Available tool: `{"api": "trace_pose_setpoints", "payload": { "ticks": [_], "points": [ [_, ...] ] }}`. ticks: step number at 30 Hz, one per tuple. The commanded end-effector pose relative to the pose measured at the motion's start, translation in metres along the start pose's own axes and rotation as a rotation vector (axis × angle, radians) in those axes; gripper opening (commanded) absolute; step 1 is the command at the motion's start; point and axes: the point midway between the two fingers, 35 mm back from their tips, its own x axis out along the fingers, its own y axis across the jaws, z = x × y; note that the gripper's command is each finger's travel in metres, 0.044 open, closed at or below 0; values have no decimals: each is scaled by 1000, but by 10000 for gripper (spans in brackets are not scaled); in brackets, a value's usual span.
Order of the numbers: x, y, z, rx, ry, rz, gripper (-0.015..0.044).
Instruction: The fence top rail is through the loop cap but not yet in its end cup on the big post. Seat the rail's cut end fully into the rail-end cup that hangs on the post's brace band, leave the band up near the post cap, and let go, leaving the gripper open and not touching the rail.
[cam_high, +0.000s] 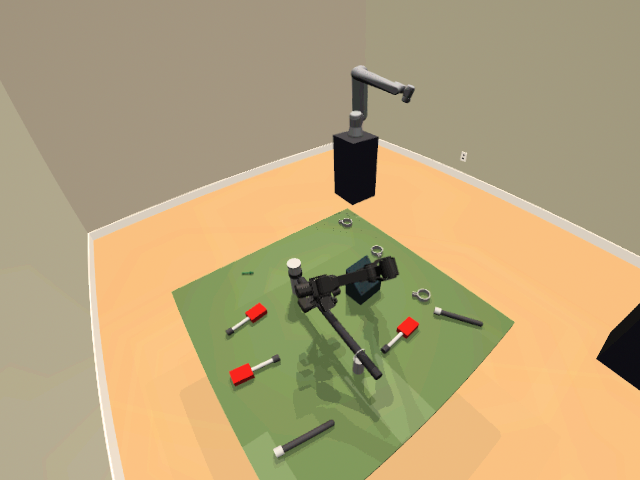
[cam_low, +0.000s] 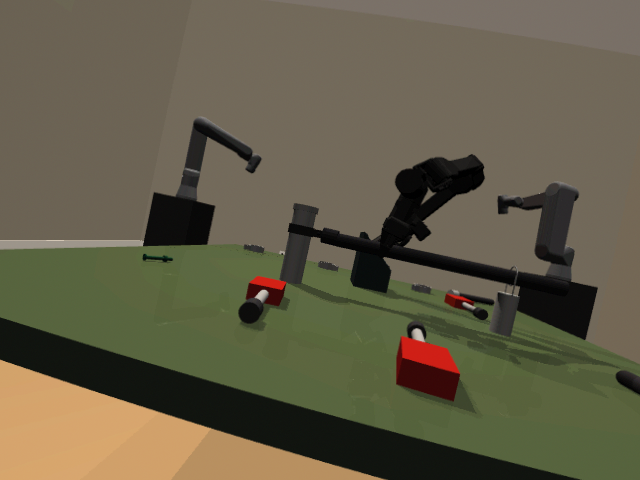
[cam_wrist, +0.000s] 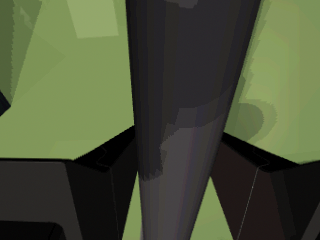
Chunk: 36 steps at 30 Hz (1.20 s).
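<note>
My gripper (cam_low: 382, 250) (cam_wrist: 171, 133) is shut on the dark top rail (cam_high: 343, 330) (cam_low: 449, 262) (cam_wrist: 190, 60), with a finger on each side of it. The big grey post (cam_high: 294, 264) (cam_low: 295, 260) stands upright. Its black brace band (cam_low: 302, 229) sits a little below the post cap (cam_low: 305, 208). The rail-end cup (cam_low: 330, 234) hangs from the band, and the rail's near end meets it; how deep the end sits cannot be told. In the top view the arm hides this joint. The rail's far part passes through the loop above the short post (cam_high: 357, 367) (cam_low: 504, 314).
A dark block (cam_high: 362, 284) (cam_low: 370, 271) stands by the arm. Red-headed mallets (cam_high: 241, 374) (cam_low: 428, 361), dark bars (cam_high: 307, 437) and grey ring clamps (cam_high: 423, 294) lie on the green mat (cam_high: 206, 304). A small green bolt (cam_high: 247, 273) (cam_low: 157, 258) lies beyond the post.
</note>
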Motion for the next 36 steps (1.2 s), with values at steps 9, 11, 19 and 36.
{"api": "trace_pose_setpoints", "payload": {
  "ticks": [9, 11, 19, 36],
  "points": [
    [0, 0, -7, 0, 3, -1, 0],
    [0, 1, -7, 0, 3, -1, 0],
    [-1, 1, -11, 0, 3, -1, 0],
    [-1, 2, -19, 0, 3, -1, 0]
  ]
}}
